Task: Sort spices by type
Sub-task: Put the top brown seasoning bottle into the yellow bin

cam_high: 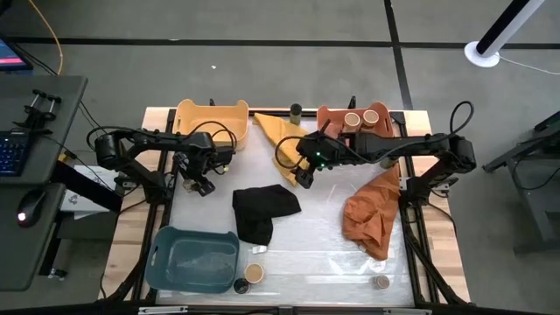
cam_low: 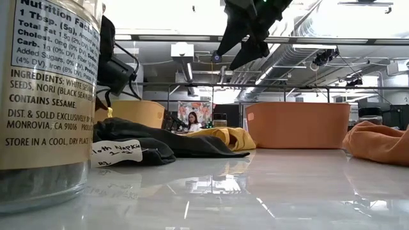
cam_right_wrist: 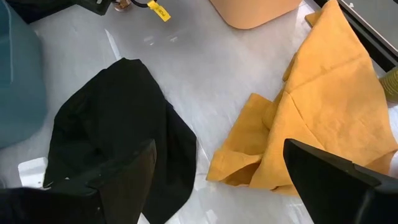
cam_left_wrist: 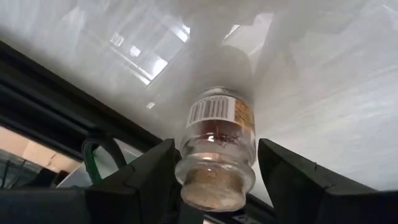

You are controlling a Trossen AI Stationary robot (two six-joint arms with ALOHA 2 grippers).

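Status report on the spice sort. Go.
Left hand closed on a spice jar, near the yellow bin. Right hand open, empty, above the yellow cloth. Two jars in salmon bin. Nothing blocking.

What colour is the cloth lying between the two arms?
Black, clearest in the right wrist view.

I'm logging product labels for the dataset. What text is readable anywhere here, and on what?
Near jar, low view: "Nutrition Fac…", "1 Tbsp. (5g)", "INGREDIENTS: WHITE SE… SEEDS, NORI (BLACK SEA…", "CONTAINS SESAME.", "DIST. & SOLD EXCLUSIVELY B… MONROVIA, CA 91016", "STORE IN A COOL, DRY PLACE".
White tag on black cloth: handwritten, partly "Napkin".
Spice jar, left wrist view: barcode only; print unreadable.
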